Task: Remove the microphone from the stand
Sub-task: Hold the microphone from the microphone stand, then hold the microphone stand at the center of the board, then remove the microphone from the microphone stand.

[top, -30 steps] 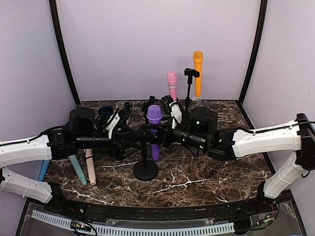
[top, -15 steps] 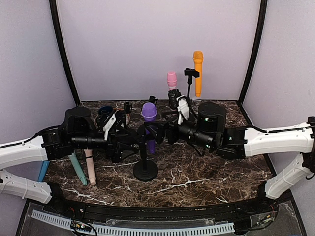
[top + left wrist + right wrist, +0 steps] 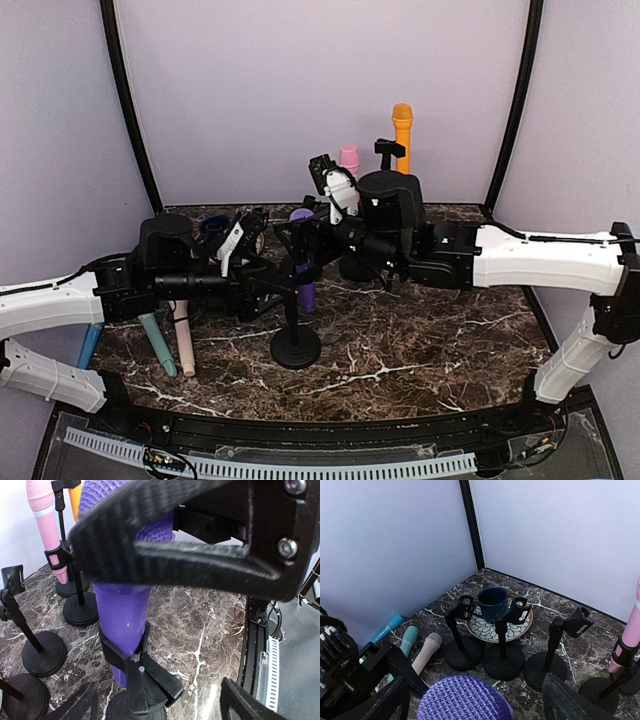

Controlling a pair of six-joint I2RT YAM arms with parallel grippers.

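1. The purple microphone with a mesh head (image 3: 122,620) stands upright near the middle of the dark marble desk (image 3: 420,350). Its lower body is gripped by the black spring clip (image 3: 131,657) of a black round-based stand (image 3: 296,347), so it has not yet been removed.
2. The left pincer (image 3: 160,705) is spread wide and sits well above the desk, its fingers pointing toward the stand and microphone. As far as its wrist view shows, it touches nothing. That position looks meant for steadying the stand so it neither tips nor lifts with the microphone.
3. The right pincer (image 3: 475,700) is also spread, with a finger on each side of the mesh head, and pinches nothing. It seems lined up to close on the upper body.
4. Because the clip hugs the shaft, a pull upward along the microphone's length should free it. A sideways tug would likely drag the stand.
5. A pink microphone on its own stand (image 3: 349,158) and a dark blue cup on a patterned plate (image 3: 492,603) are close behind, so a toppling stand could strike them.
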